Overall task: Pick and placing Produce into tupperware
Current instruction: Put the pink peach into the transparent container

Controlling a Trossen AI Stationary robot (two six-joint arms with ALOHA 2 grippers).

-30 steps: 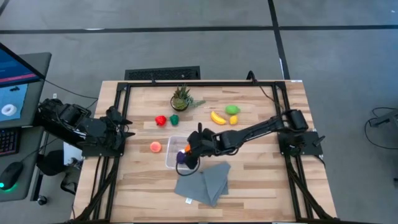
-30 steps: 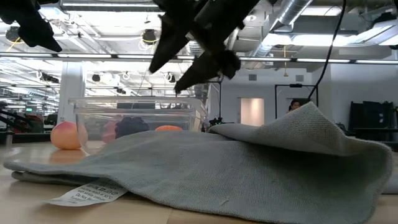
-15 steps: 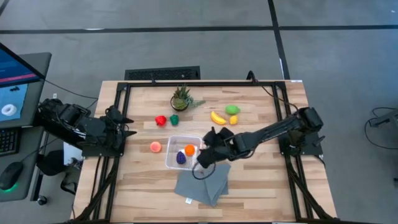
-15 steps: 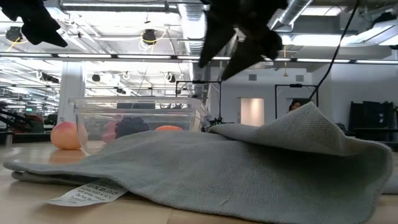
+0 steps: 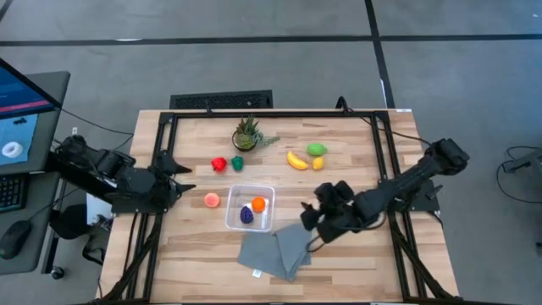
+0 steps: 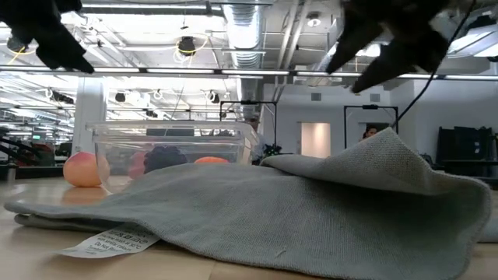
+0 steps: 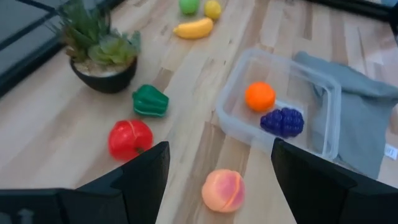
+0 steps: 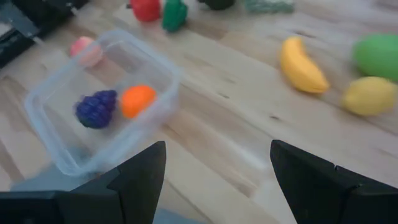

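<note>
The clear square tupperware (image 5: 251, 208) stands mid-table and holds the purple grapes (image 5: 246, 215) and the orange fruit (image 5: 258, 203). A peach (image 5: 212, 200) lies on the wood just left of it. The red piece (image 5: 218, 163) and dark green piece (image 5: 238, 163) lie farther back. The banana (image 5: 296, 160), lime-green fruit (image 5: 316, 149) and yellow fruit (image 5: 318, 163) lie to the right. My right gripper (image 5: 312, 222) hangs open to the right of the tupperware, above the table. My left gripper (image 5: 179, 176) waits open at the table's left edge, the peach (image 7: 222, 191) lying ahead of it.
A folded grey cloth (image 5: 275, 248) lies on the near side of the tupperware, one corner (image 6: 389, 144) humped up. A spiky potted plant (image 5: 246, 133) stands at the far side. A black frame (image 5: 381, 161) runs around the tabletop. Bare wood (image 5: 356, 263) lies at near right.
My right gripper has drawn back from above the tupperware toward the table's right edge, staying open and holding nothing. The grapes and the orange fruit have stayed in the tupperware. My left gripper has edged slightly in from the table's left edge.
</note>
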